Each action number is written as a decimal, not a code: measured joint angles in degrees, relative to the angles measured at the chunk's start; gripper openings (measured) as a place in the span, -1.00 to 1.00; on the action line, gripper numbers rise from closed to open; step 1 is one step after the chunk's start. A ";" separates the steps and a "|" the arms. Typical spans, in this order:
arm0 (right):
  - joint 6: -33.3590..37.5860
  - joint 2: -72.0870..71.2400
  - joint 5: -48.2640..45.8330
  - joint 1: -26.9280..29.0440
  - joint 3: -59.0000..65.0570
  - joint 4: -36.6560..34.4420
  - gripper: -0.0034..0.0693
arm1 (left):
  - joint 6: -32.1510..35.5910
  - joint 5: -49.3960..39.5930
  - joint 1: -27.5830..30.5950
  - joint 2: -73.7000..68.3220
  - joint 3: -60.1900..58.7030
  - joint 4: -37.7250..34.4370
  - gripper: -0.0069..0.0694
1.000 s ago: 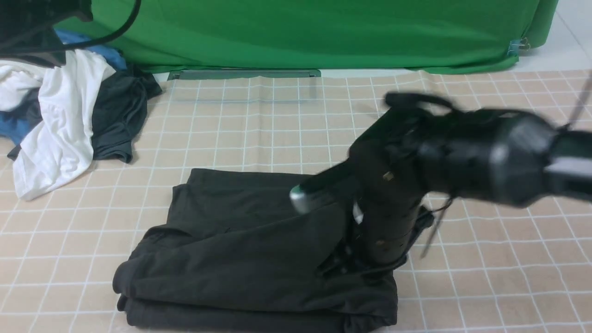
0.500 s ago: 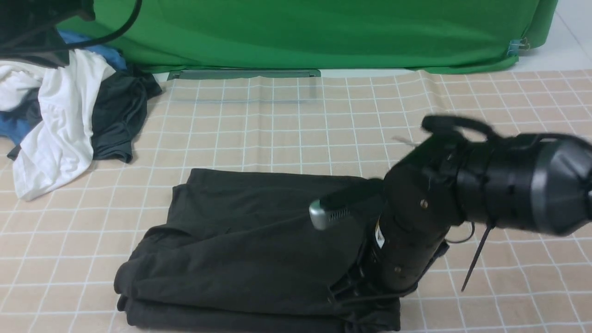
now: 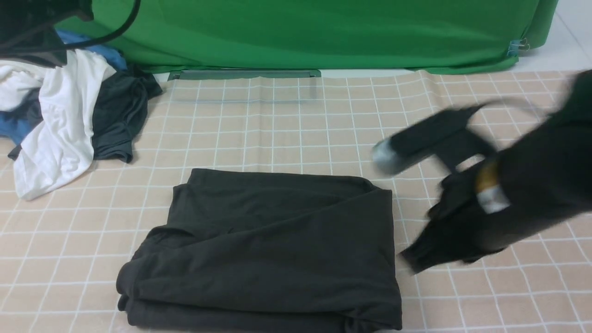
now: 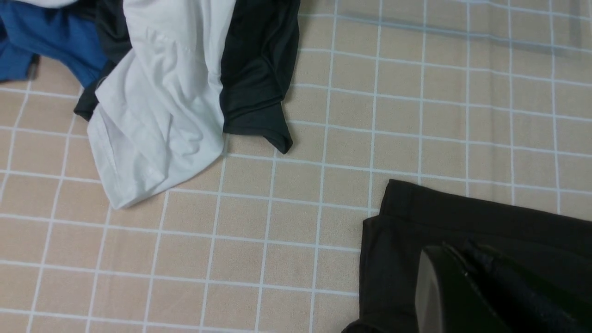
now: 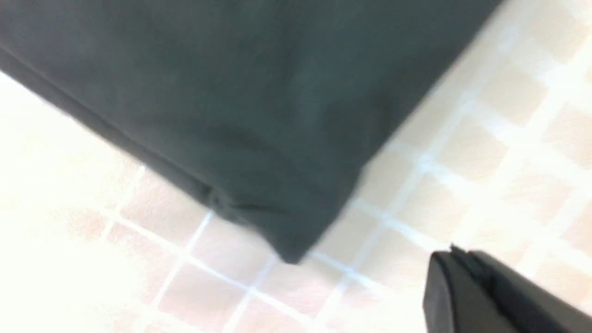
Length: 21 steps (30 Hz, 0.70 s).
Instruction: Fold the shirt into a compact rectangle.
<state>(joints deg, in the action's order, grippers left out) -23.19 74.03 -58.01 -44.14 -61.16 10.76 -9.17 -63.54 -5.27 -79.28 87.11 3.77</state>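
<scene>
The black shirt (image 3: 273, 245) lies folded into a thick rectangle on the checked cloth, near the front edge. Its print and neck label are hidden in the folds. My right gripper (image 3: 411, 256) is blurred by motion just off the shirt's right edge, apart from it. In the right wrist view the right gripper (image 5: 455, 259) is shut and empty over bare cloth, beside a shirt corner (image 5: 259, 185). My left gripper (image 4: 455, 252) shows in the front and left wrist views, shut with nothing in it, hovering over the shirt's far left corner (image 4: 416, 208).
A heap of clothes sits at the back left: a white garment (image 3: 60, 125), a smaller dark grey one (image 3: 115, 111) and blue cloth (image 3: 106, 53). A green backdrop (image 3: 323, 32) closes off the far side. The tan checked cloth (image 3: 277, 125) covers the table.
My right gripper has come off the shirt's right side and swung away to the right and up. The shirt stays folded where it was.
</scene>
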 joint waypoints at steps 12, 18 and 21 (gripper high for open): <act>10.56 -37.48 13.19 0.00 4.68 2.98 -0.84 | 0.00 1.97 0.00 0.00 0.00 -3.76 -0.77; 17.40 -48.15 25.33 0.00 14.06 3.18 -0.84 | 0.00 2.96 0.00 0.00 0.00 -5.92 -0.77; 19.78 -48.77 26.22 0.00 15.91 3.18 -0.84 | 0.52 3.01 0.00 0.00 0.00 -5.93 -0.77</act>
<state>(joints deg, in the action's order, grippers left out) -3.41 25.26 -31.79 -44.14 -45.25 13.93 -8.66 -60.53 -5.27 -79.28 87.11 -2.17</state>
